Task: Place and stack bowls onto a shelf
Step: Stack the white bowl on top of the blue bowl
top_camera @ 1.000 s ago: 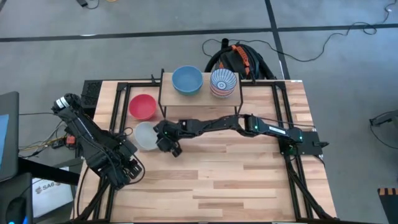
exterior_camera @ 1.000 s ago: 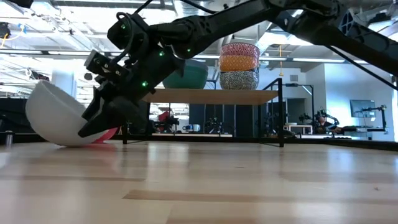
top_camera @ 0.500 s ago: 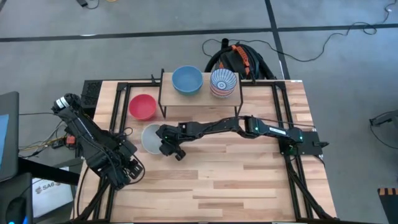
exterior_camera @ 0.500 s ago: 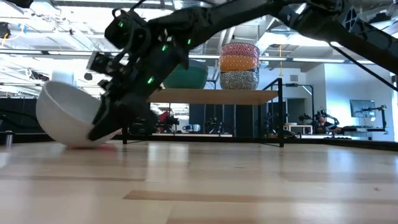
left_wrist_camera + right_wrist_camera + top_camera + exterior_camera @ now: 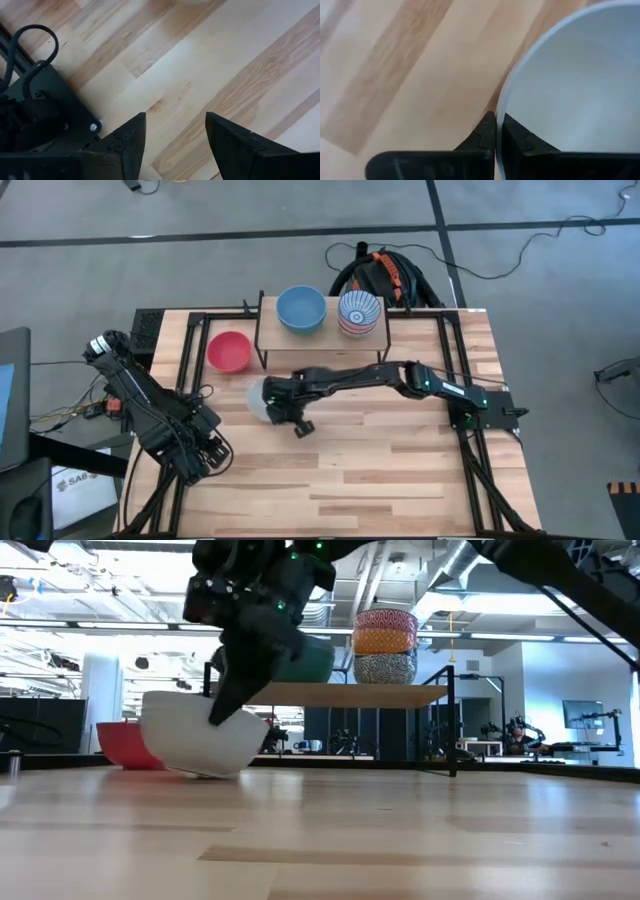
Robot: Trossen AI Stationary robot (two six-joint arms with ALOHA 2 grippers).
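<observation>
A white bowl sits near the table's middle left, almost upright, with my right gripper shut on its rim; it also shows in the low view. A red bowl rests on its base on the table, left of the shelf. On the shelf's top board stand a blue bowl and a stack topped by a striped bowl. The low view shows that stack beside a green bowl. My left gripper waits open at the table's near left. My right gripper pinches the white bowl's rim on the side toward the table's right, one finger outside the wall and one inside. The fingers slant down from the right. The bowl hangs slightly tilted, its base at the tabletop; whether it is clear, I cannot tell.
The shelf's thin black legs stand just behind the white bowl's place. Black frame rails run along the table's left and right sides. Bare wood stretches across the table's near half.
My right gripper has shut on the white bowl's rim, risen a little and drawn back toward the table's right edge. The bowl, which was tipped on its side, has swung nearly upright and moved right with the gripper, uncovering the red bowl in the low view.
</observation>
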